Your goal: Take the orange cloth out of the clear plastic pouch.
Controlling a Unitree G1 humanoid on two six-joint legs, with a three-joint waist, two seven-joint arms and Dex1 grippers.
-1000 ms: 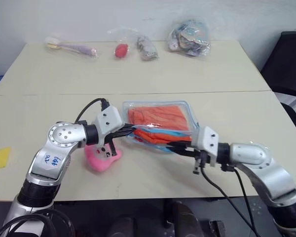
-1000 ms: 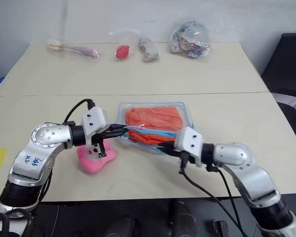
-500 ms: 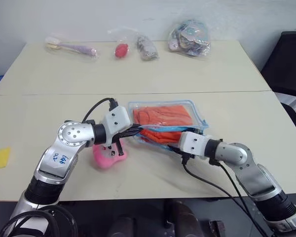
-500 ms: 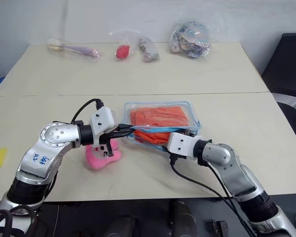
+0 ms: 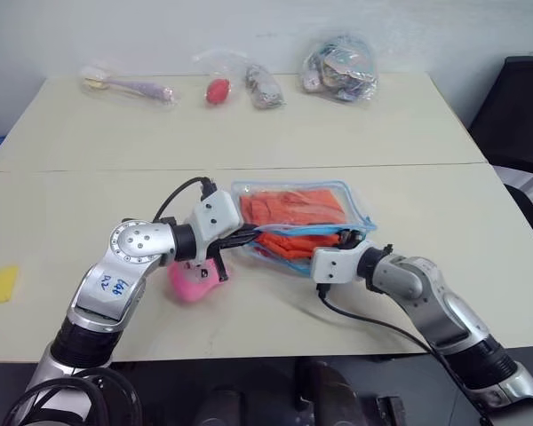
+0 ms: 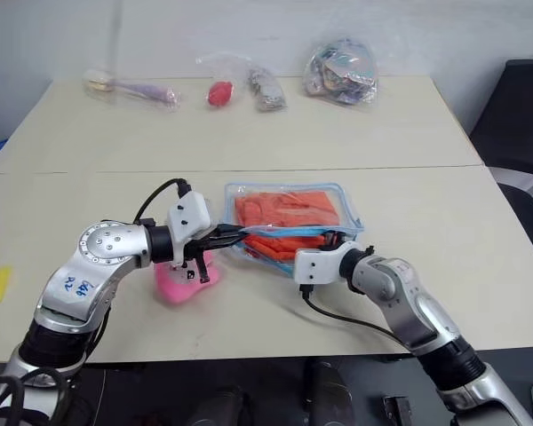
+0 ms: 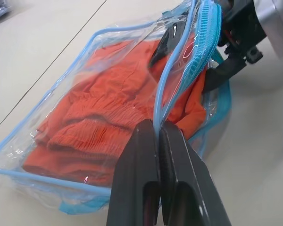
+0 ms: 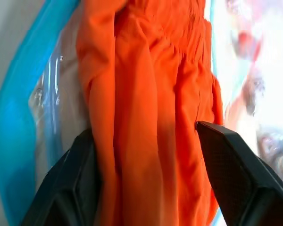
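My left gripper (image 7: 158,134) pinches the clear plastic pouch (image 5: 355,206) rim; right gripper (image 8: 146,155) gapes around the orange cloth (image 8: 151,94), ready to clamp and pull.

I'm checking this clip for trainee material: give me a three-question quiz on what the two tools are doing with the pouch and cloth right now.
1. True or false: the left tool is shut on the light blue zipper trim of the clear plastic pouch.
2. Where are the right tool's fingers? A) on the bare table B) either side of the bright orange ribbed cloth at the pouch mouth C) on the small pink plush toy
3. Fill in: the orange cloth lies mostly ____ the pouch.

Key: 1 true. 2 B; the jaws stand apart around the cloth, not yet pinched. 3 inside.
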